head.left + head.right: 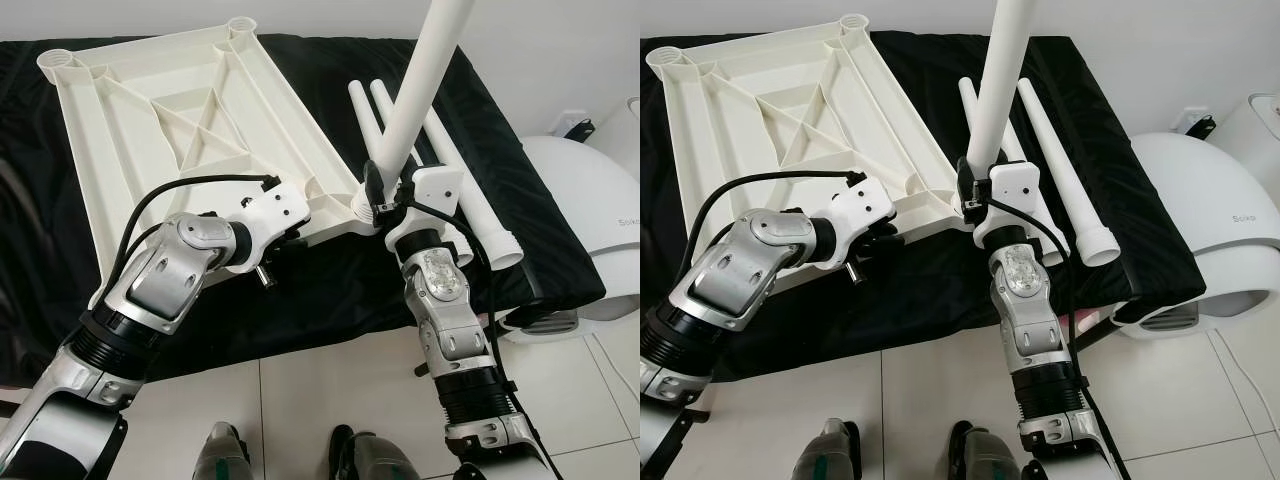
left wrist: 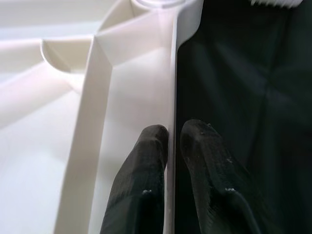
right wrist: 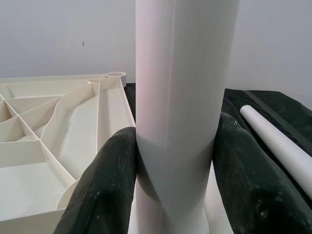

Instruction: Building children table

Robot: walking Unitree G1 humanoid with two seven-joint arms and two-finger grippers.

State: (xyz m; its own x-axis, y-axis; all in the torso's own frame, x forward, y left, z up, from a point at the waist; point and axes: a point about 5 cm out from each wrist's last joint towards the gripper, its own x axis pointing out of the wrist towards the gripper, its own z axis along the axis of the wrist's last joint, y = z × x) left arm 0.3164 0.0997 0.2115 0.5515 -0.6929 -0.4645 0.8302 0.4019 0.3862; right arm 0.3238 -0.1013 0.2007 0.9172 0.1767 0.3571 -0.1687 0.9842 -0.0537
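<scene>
While the upturned white tabletop (image 1: 170, 120) lies ribs-up on a black cloth (image 1: 330, 270) spread over a low surface, a white table leg (image 1: 425, 90) is held upright at the tabletop's near right corner socket (image 1: 365, 205), where its lower end appears to be seated or nearly so. The leg is clamped between the two black fingers of the right gripper (image 3: 173, 165), one pad pressed to each side of the tube just above its base. The tabletop's near rim is loosely straddled by the left gripper (image 2: 170, 141), one finger inside the rim and one outside on the cloth side. Three more legs (image 1: 1060, 170) are seen lying on the cloth just to the right of the tabletop, their flared ends toward the near edge. Two further empty corner sockets (image 1: 60, 62) are visible at the far end. A rounded white appliance (image 1: 1210, 200) stands on the tiled floor (image 1: 330, 390) to the right. The step in hand is judged to be the fitting of the first leg; next, it would need to be pressed or twisted straight down until firmly home, with the rim braced, before a second leg is fetched.
</scene>
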